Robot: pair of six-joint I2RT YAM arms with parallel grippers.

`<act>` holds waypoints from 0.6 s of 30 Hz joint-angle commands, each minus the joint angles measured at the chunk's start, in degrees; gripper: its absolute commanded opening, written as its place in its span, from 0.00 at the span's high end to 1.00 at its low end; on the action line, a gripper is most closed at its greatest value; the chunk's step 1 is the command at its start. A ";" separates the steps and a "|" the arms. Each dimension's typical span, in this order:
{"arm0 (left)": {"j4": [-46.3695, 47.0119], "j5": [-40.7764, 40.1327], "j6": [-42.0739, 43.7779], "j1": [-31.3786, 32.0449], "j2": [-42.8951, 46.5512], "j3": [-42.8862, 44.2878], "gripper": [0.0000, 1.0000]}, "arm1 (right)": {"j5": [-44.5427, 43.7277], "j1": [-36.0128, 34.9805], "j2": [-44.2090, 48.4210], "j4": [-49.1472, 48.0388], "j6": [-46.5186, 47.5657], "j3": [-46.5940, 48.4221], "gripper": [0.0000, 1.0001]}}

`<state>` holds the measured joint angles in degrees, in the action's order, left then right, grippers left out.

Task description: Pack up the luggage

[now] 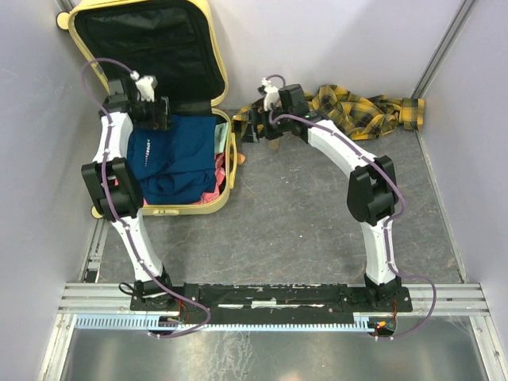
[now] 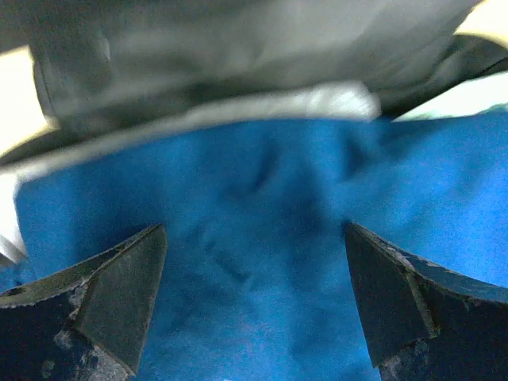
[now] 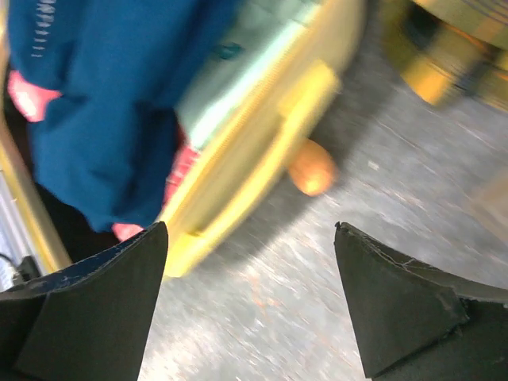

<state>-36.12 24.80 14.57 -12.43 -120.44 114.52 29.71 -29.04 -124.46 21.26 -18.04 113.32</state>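
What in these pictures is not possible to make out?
Top view: the blue garment hides what lies under it in the suitcase; only pink and pale green edges show.
Right wrist view: blur; the orange thing beside the suitcase cannot be identified.
Left wrist view: blurred; the grey band above the garment is unclear.

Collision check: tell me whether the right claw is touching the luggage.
No. In the right wrist view the open right claw frames table, but the blurred luggage rim passes behind one finger; the top view shows a gap.

The whole table (image 1: 317, 230) is seen from high above; the luggage (image 1: 151, 48) is seen close up by both wrist cameras.
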 commanded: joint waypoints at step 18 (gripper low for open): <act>8.35 -11.42 0.58 0.44 17.67 -11.46 0.01 | -32.01 10.15 -0.94 7.29 0.27 1.72 0.14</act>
<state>-32.75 14.90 16.38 -13.69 -107.77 103.55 4.05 -17.50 -122.76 30.46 -13.50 110.74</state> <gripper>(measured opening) 0.993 0.850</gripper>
